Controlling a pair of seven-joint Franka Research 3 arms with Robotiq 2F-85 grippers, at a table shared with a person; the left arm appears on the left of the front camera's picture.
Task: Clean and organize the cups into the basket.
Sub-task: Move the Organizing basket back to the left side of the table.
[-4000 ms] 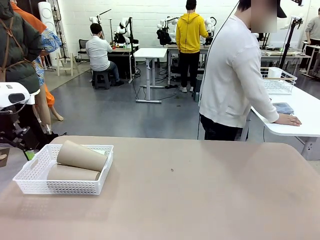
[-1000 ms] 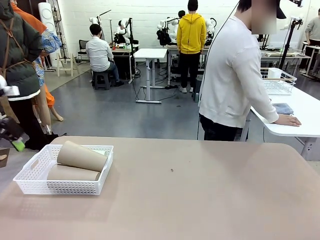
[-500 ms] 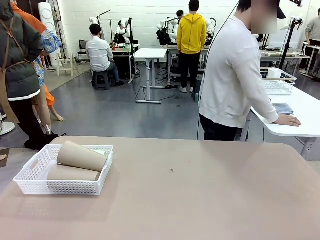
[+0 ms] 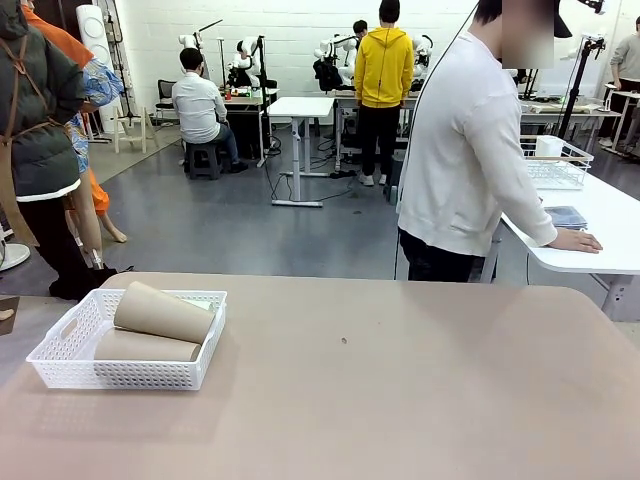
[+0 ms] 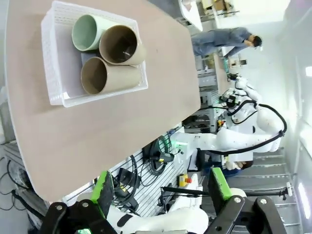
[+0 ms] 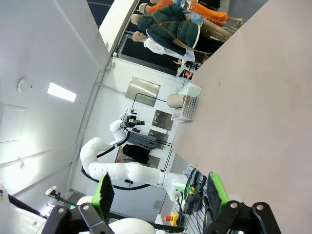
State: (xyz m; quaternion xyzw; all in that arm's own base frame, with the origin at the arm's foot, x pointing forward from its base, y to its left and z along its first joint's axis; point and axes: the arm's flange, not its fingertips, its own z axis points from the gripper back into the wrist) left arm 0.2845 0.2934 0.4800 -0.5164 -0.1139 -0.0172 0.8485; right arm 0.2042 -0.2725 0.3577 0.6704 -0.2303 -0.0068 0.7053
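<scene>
Cups (image 4: 160, 312) in basket (image 4: 60, 360), table's (image 4: 400, 400) left.

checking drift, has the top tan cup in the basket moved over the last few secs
No. The top tan cup lies at the same spot against the basket rim, and the basket sits unchanged against the table's left edge.

Seen from high above, the left gripper (image 5: 161, 190) hangs with jaws spread wide over the table (image 5: 97, 131), where the white basket (image 5: 61, 78) holds two tan cups (image 5: 114, 78) and a mint one (image 5: 87, 31), all lying down.
</scene>
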